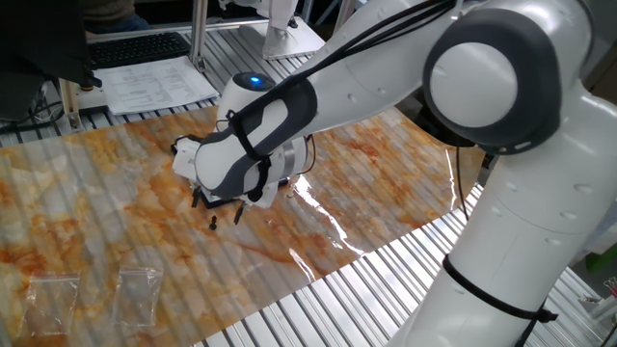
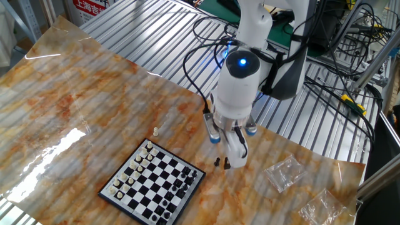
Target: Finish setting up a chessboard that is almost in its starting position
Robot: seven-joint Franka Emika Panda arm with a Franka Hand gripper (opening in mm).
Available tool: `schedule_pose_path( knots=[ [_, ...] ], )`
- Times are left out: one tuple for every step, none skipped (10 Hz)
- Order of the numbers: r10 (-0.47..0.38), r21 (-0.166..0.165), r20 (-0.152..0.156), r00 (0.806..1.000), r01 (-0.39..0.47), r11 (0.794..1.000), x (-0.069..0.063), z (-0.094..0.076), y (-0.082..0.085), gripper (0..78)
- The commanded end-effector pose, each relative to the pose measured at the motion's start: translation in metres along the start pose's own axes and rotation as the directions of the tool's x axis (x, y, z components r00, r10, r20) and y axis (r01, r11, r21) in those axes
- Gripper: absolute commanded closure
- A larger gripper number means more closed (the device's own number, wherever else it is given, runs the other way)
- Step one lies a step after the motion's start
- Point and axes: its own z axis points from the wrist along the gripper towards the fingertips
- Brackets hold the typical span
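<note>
The chessboard [image 2: 153, 181] lies at the near edge of the marbled mat, with cream pieces along its left side and black pieces along its right. In the one fixed view the arm hides it. A cream piece [image 2: 156, 131] stands alone on the mat beyond the board's far corner. A small black piece [image 2: 217, 162] stands on the mat just off the board's right corner. My gripper [image 2: 225, 164] points down right beside that black piece, its tips a little above the mat. In the one fixed view the gripper [image 1: 227, 220] shows only small dark tips under the hand, and its jaw gap is unclear.
Two clear plastic bags [image 2: 281, 172] [image 2: 320, 209] lie on the mat to the right of the gripper and show again as bags [image 1: 140, 289] [image 1: 53, 294]. A printed paper sheet [image 1: 154, 82] and a keyboard [image 1: 140, 46] sit beyond the mat. Cables [image 2: 325, 75] hang behind the arm.
</note>
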Motion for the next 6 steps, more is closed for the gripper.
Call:
schedule_pose_path(
  knots=[
    [-0.017, 0.003, 0.01, 1.0, 0.017, 1.0, -0.004, 0.005, 0.006, 0.1],
    [-0.018, 0.003, 0.011, 1.0, 0.018, 1.0, -0.005, 0.007, 0.007, 0.1],
    [-0.019, 0.002, 0.016, 1.0, 0.019, 1.0, -0.008, 0.011, 0.01, 0.1],
    [-0.016, 0.003, 0.018, 1.0, 0.016, 1.0, -0.008, 0.014, 0.011, 0.1],
    [-0.015, 0.003, 0.018, 1.0, 0.015, 1.0, -0.008, 0.015, 0.012, 0.1],
    [-0.022, 0.002, 0.018, 1.0, 0.021, 1.0, -0.007, 0.017, 0.011, 0.1]
  ],
)
